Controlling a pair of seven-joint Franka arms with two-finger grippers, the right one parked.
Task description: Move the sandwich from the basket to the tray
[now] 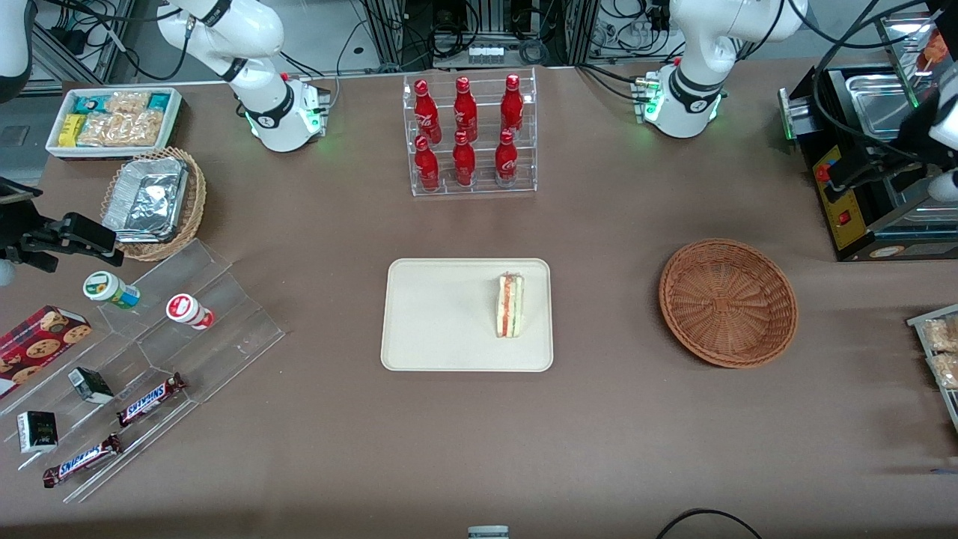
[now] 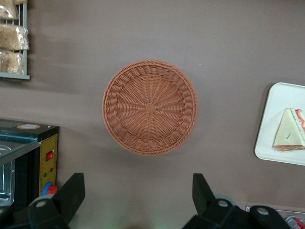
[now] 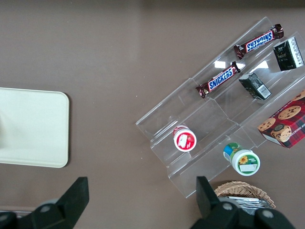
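Observation:
The sandwich [image 1: 510,305] [image 2: 289,137], a white wedge with red and green filling, rests on the cream tray [image 1: 434,314] [image 2: 281,102], on the part nearest the basket. The round reddish-brown basket [image 1: 727,302] [image 2: 149,107] lies empty on the table, toward the working arm's end. My gripper [image 1: 842,174] [image 2: 138,183] hangs high in front of the black oven, farther from the front camera than the basket and apart from it. It is open, its two black fingers [image 2: 76,187] spread wide with only bare table between them.
A black oven [image 1: 876,150] [image 2: 19,157] stands at the working arm's end, with a wire rack of packets [image 1: 939,352] [image 2: 12,38] nearer the camera. A clear rack of red bottles [image 1: 471,135] stands farther back than the tray. Acrylic steps with snacks [image 1: 150,337] lie toward the parked arm's end.

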